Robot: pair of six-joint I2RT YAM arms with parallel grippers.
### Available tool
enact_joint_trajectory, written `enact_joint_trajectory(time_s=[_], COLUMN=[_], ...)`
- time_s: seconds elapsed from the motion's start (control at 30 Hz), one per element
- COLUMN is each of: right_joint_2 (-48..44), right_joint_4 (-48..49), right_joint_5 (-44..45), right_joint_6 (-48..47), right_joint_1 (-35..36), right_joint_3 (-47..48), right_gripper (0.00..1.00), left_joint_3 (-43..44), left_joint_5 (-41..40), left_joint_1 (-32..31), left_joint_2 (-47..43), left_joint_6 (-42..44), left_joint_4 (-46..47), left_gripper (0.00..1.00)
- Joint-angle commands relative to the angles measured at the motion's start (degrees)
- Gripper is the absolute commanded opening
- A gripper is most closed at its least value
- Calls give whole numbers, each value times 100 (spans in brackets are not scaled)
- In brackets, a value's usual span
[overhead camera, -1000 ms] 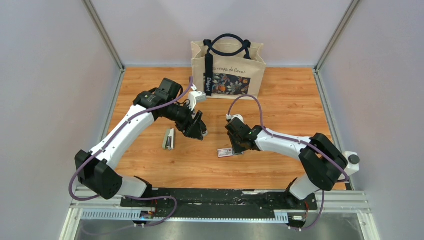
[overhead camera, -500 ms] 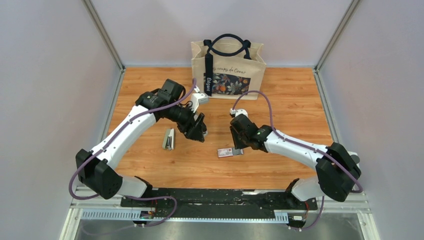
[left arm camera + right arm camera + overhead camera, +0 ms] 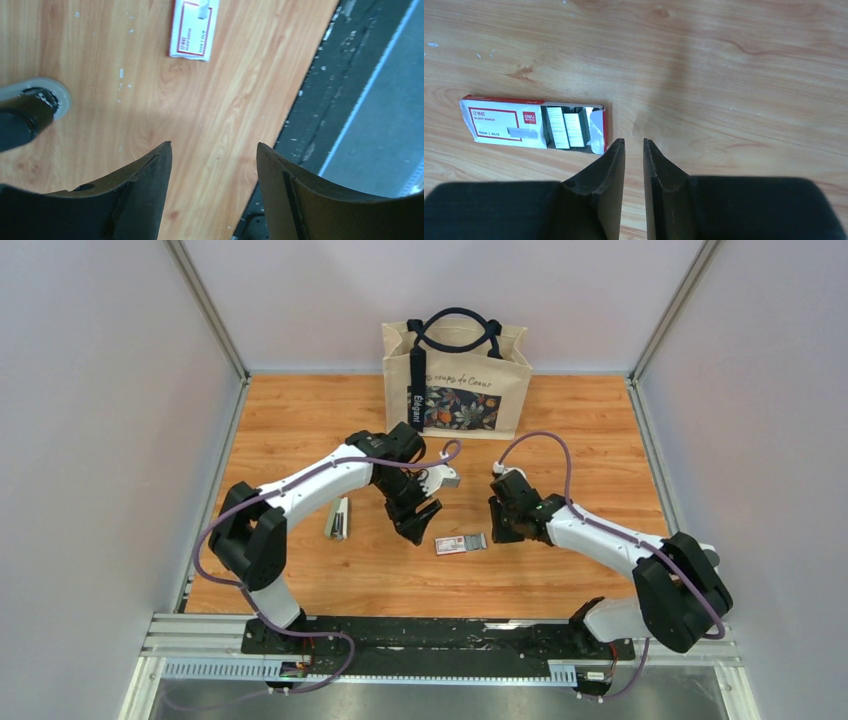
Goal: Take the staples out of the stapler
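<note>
- Left gripper [image 3: 418, 522] first: spread wide, nothing between the fingers [image 3: 150, 170], only bare table [image 3: 220, 100] showing through the gap in the wrist view.
- Right gripper [image 3: 498, 528]: pinched down to a narrow slit, not quite closed, nothing in it either, tips hanging low over the wood.
- Staples [image 3: 566, 129]: a couple of short silver strips side by side in the open end of the box [image 3: 506, 122], just left of the right gripper's tips going by its own camera. Really close to that gripper's left finger, but no telling whether the flap and finger actually touch.
- Box itself: flat on the wood, red-bordered label up, closed end pointing away from the right gripper.
- From above: box roughly between the two grippers, a touch nearer the arm bases than either set of tips.
- From the left wrist: same box out ahead of the open fingers, well apart from them.
- Stapler [image 3: 338, 518]: on the opposite side of the left gripper from the box, lying beside the left arm, not touched by either gripper. Too small from above to see anything inside it.
- Bag [image 3: 456, 380]: upright beyond both grippers at the far edge, well clear of both.
</note>
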Motion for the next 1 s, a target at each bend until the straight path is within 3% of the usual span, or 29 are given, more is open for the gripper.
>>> enact_joint_trajectory(time_s=[0.0, 0.37, 0.97], right_joint_2=[-15, 90, 381], right_joint_4=[441, 968, 1426], right_joint_5=[-732, -2253, -2764], right_joint_6=[142, 247, 555], right_joint_1=[-269, -1130, -1289], right_joint_3=[-141, -309, -669], right_gripper=[23, 23, 23], left_joint_3=[129, 42, 138], left_joint_5=[-510, -1249, -1654], left_joint_1=[-200, -463, -762], left_joint_2=[212, 924, 1556], left_joint_6=[729, 1319, 1389], left_joint_4=[364, 988, 1331], left_gripper=[70, 70, 67])
